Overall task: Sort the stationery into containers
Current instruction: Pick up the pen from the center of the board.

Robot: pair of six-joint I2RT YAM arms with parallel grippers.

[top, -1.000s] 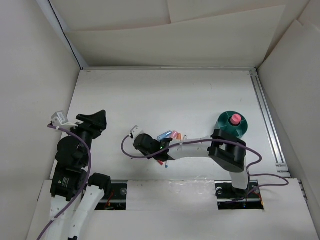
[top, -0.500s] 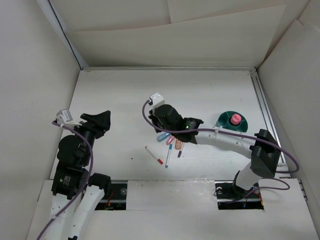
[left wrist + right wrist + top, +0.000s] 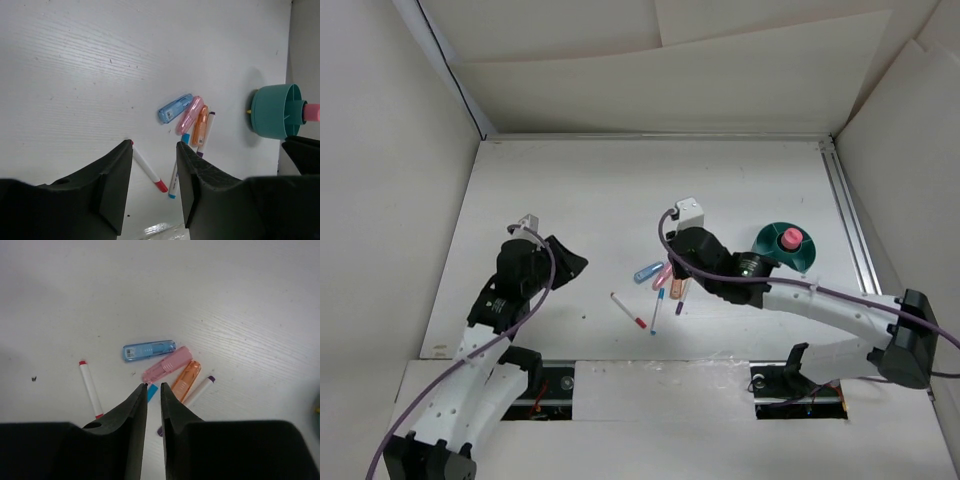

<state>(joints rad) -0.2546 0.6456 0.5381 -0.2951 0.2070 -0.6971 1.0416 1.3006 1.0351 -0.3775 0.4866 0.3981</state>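
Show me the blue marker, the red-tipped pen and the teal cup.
blue marker [image 3: 149, 350], right wrist view, middle of its body.
red-tipped pen [image 3: 90, 389], right wrist view, middle of its white barrel.
teal cup [image 3: 270, 112], left wrist view, on its outer wall.

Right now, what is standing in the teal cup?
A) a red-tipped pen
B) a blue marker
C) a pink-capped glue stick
C: the pink-capped glue stick sticks up out of the teal cup, while the blue marker and red-tipped pen lie outside it.
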